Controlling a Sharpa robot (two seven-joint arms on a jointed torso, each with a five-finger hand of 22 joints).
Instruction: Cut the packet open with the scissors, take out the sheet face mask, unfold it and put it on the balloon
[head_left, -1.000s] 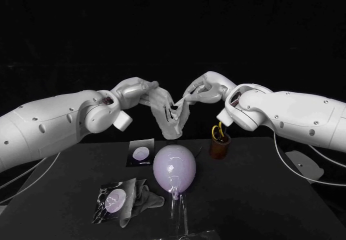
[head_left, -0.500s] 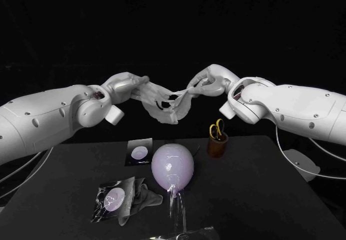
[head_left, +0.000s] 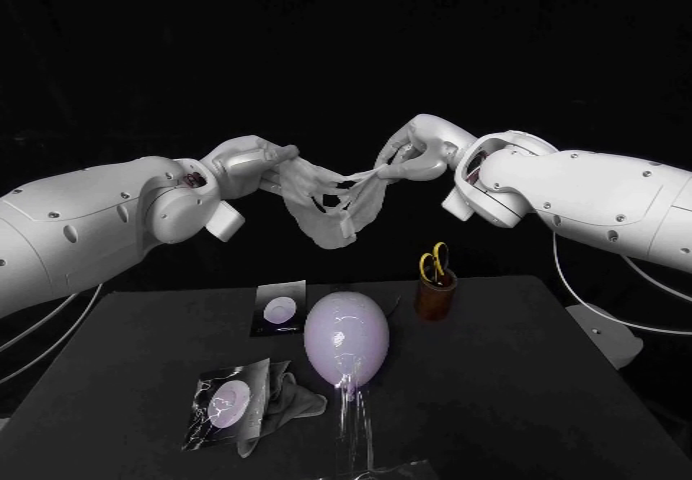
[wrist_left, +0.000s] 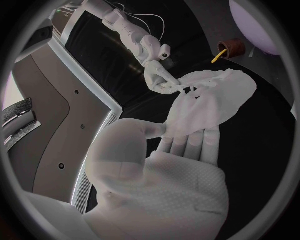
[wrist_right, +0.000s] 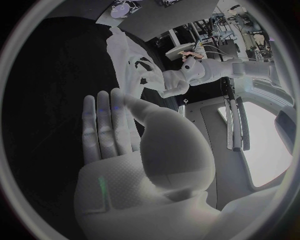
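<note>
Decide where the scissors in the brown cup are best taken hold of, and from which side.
Probably by the yellow handle loops, from above: the scissors stand handles-up in the brown cup, blades hidden inside, so only the loops are free.

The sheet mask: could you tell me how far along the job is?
Done: the packet lies discarded, scissors stand in their cup. In hand: the left hand and right hand hold the sheet mask between them, partly unfolded. Left: putting it on the balloon.
</note>
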